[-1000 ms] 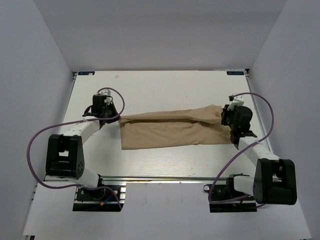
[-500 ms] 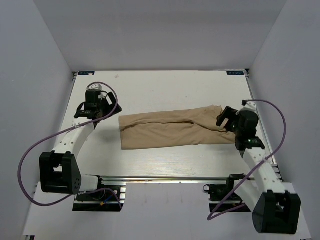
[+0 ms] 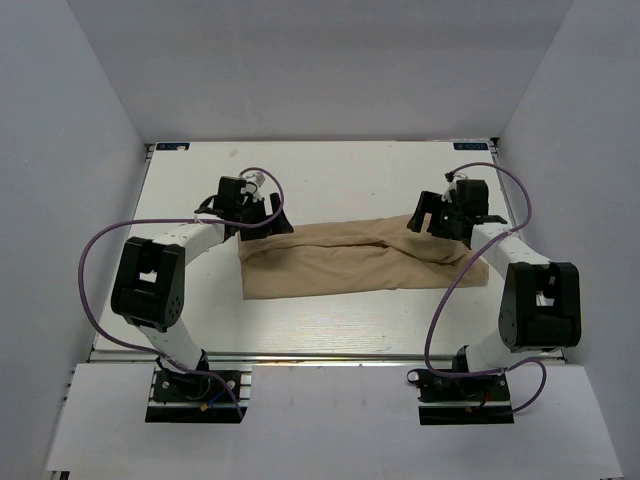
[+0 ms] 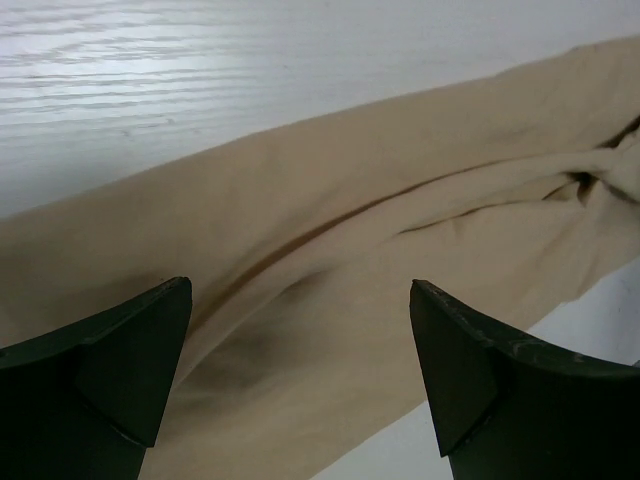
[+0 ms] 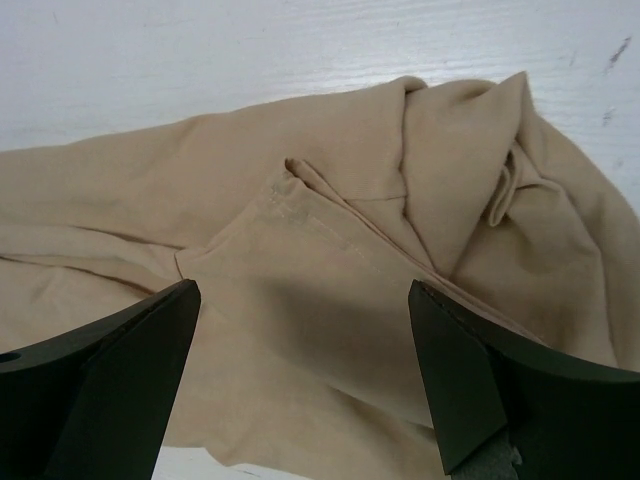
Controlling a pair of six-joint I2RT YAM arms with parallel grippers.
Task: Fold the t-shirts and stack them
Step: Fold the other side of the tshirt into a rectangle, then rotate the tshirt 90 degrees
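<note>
A tan t-shirt [image 3: 340, 265] lies on the white table [image 3: 330, 180] as a long folded band running left to right, creased along its length and bunched at the right end. My left gripper [image 3: 262, 222] hangs open over the band's far left corner. In the left wrist view the cloth [image 4: 350, 200] fills the space under the left gripper [image 4: 300, 300], with nothing pinched. My right gripper [image 3: 428, 222] stands open over the far right end. The right wrist view shows a hemmed flap and folds of the t-shirt [image 5: 300, 200] below the right gripper [image 5: 305, 300], apart from both fingers.
Grey walls close in the table on the left, right and back. A metal rail [image 3: 330, 355] runs along the near edge, with both arm bases on the near side of it. Purple cables [image 3: 95, 270] loop beside each arm. Bare tabletop lies beyond the shirt.
Both grippers let go of the shirt's ends and opened. The arms swung outward, then came back in over the band's far corners. The shirt settled flat on the table.
</note>
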